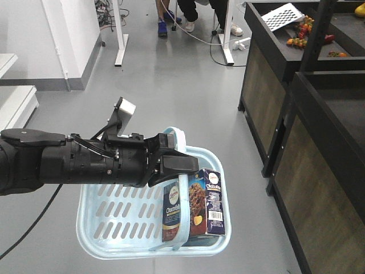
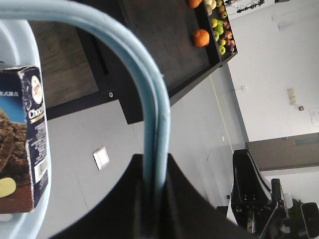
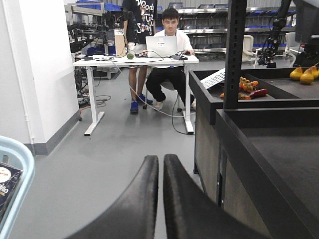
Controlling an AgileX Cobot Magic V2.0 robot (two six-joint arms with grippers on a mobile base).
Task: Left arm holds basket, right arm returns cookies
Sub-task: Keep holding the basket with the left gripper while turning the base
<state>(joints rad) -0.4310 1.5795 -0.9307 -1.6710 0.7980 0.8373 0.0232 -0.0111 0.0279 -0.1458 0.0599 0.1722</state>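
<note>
In the front view we are seeing the left arm [image 1: 68, 165] reaching in from the left. Its left gripper [image 1: 171, 155] is clamped shut on the hoop handle [image 1: 175, 135] of the basket [image 1: 100, 220], which is hanging above the grey floor [image 1: 171, 74]. The cookies [image 1: 206, 202] are standing upright inside the basket, toward its right end, just beside the handle. In the left wrist view we are looking along the handle [image 2: 149, 99] as it runs down between the closed jaws, with the cookies [image 2: 25, 144] showing at the left edge. In the right wrist view the right gripper [image 3: 160, 199] is pointing out over the floor, fingers drawn almost together and nothing between them. The basket rim [image 3: 20, 159] and a corner of the cookies [image 3: 6, 181] are barely showing at the left, and a black shelf [image 3: 269, 149] is standing to the right. We are judging that the hold is secured and the pick is not yet begun. Next, the base needs to move and turn relative to the shelves, with the left arm still holding the basket and the cookies still in it.
</note>
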